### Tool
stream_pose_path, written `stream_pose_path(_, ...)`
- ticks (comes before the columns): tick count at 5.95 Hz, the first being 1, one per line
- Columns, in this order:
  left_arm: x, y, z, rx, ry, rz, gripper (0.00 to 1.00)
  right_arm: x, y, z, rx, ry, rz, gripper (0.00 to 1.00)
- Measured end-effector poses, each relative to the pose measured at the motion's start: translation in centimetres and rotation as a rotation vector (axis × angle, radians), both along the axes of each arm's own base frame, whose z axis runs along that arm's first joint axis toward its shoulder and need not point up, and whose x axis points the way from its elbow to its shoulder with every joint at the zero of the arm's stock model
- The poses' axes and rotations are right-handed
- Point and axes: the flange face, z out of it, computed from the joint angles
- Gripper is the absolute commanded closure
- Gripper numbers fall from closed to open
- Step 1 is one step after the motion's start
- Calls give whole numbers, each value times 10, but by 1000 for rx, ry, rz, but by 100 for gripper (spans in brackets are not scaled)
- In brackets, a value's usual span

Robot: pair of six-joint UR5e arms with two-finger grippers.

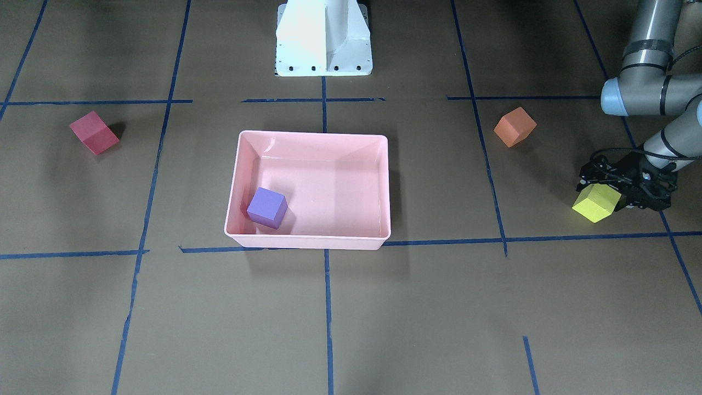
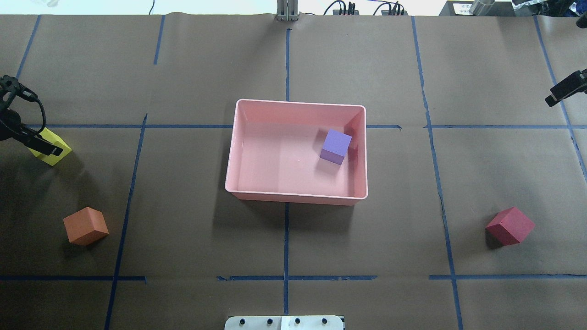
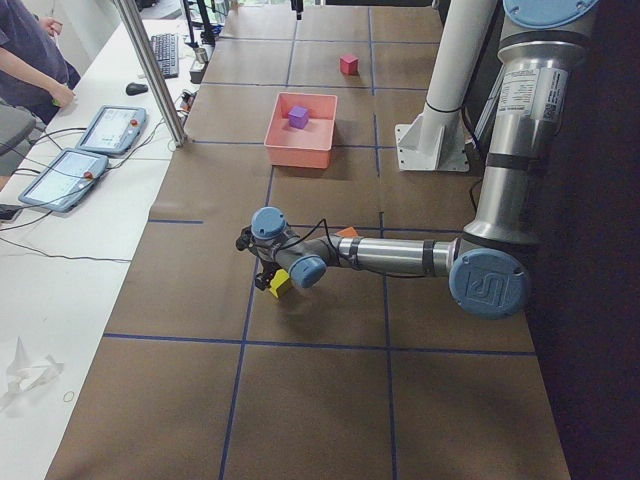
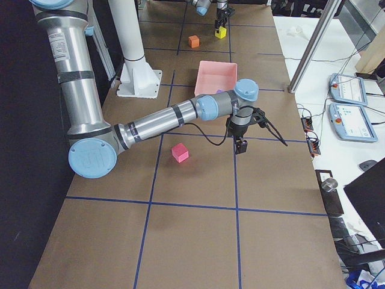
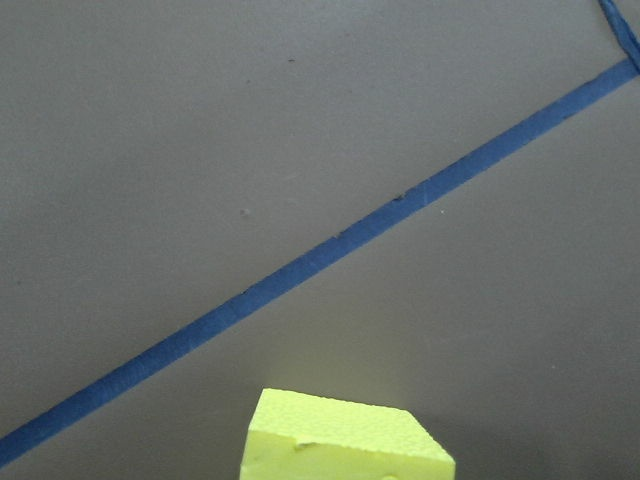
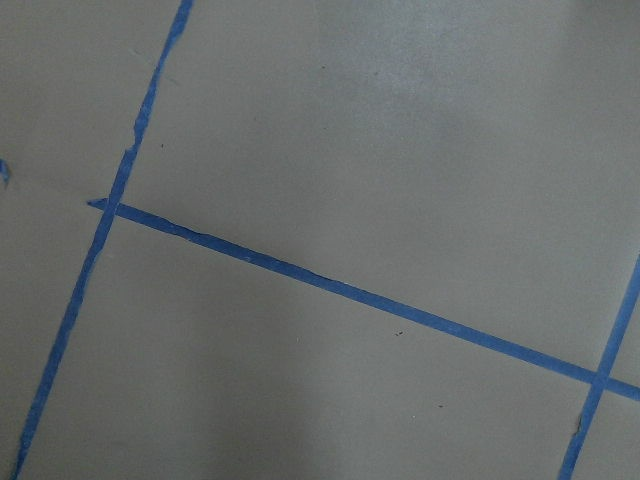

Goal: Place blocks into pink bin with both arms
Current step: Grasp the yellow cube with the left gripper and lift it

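Front-facing view: left end effector (image 1: pixel 603 193) closing on yellow-green block (image 1: pixel 595 206); lift over pink bin (image 1: pixel 307 241) rim, drop beside purple block (image 1: pixel 267 207).

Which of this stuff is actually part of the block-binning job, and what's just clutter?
Job:
pink bin
purple block (already inside it)
red block
orange block
yellow-green block, at the left gripper
right gripper

Lying about:
white pedestal base
blue tape lines
touchscreen pendants and keyboard on the side bench
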Motion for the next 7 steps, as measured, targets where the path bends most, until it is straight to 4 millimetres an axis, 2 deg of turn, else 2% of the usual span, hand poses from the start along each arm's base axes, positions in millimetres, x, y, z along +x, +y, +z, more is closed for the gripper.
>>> stream_pose_path(2, 13, 5, 2, -9, -6, 22, 24, 1, 5, 10, 4, 5, -19, 0)
stream_pose_path(4, 19, 6, 2, 0, -21, 22, 36, 3, 11, 20, 15, 10, -48, 0)
stream_pose_path(5, 21, 3, -8, 7, -17, 19, 36, 3, 12, 22, 14, 11, -51, 0)
stream_pose_path(6, 26, -8, -37, 0, -14, 11, 35, 4, 15, 24, 9, 12, -48, 0)
stream_pose_path(7, 37, -26, -96, -41, -15, -19, 34, 4, 17, 24, 4, 12, -41, 0)
